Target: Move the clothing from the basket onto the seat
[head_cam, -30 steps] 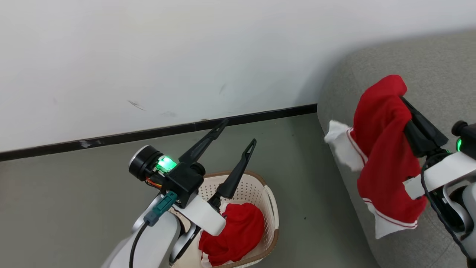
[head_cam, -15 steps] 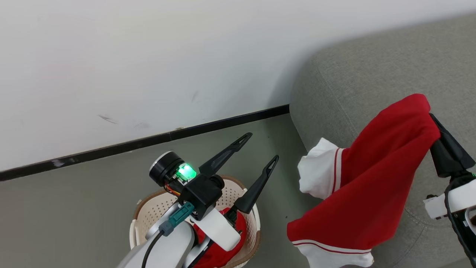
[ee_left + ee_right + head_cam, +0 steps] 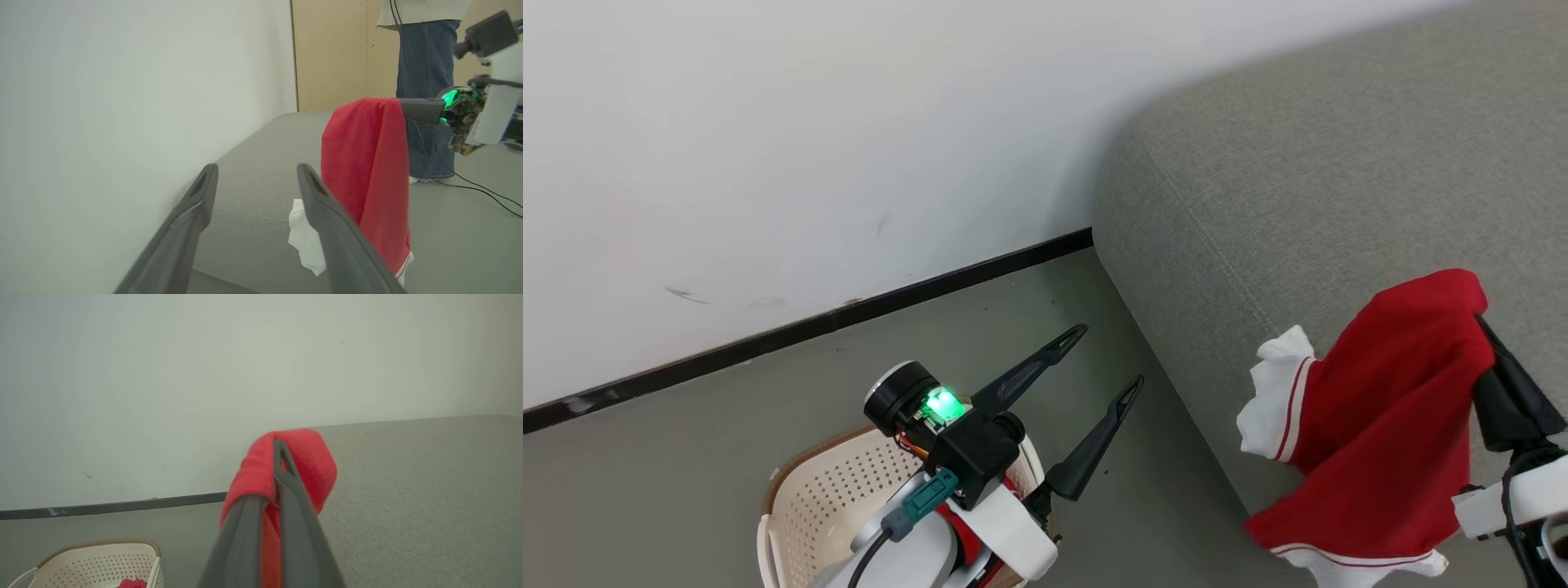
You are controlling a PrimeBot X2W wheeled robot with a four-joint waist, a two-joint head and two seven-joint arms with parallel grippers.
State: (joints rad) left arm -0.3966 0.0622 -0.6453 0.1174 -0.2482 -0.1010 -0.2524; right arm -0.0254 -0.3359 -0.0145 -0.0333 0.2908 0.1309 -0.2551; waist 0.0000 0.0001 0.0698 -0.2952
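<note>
In the head view, your right gripper point(image 3: 1494, 359) is closed on the red garment point(image 3: 1380, 425). The garment hangs at the front edge of the seat point(image 3: 1339, 163), white hem lowest, and as far as I can judge it is not fully above the cushion. Bring it well over the cushion top before you release, otherwise it may slide down to the floor point(image 3: 1160, 490). The left gripper point(image 3: 1109, 356) stands wide and empty above the basket point(image 3: 825, 506).

In the left wrist view, a person point(image 3: 425, 81) stands beyond the seat and a cable point(image 3: 470, 185) lies on the floor there. Keep the swing away from both.

In the right wrist view, the two fingers are pressed together with red cloth folded over their tips. The second garment point(image 3: 132, 583) lies in the basket, not yet moved.
</note>
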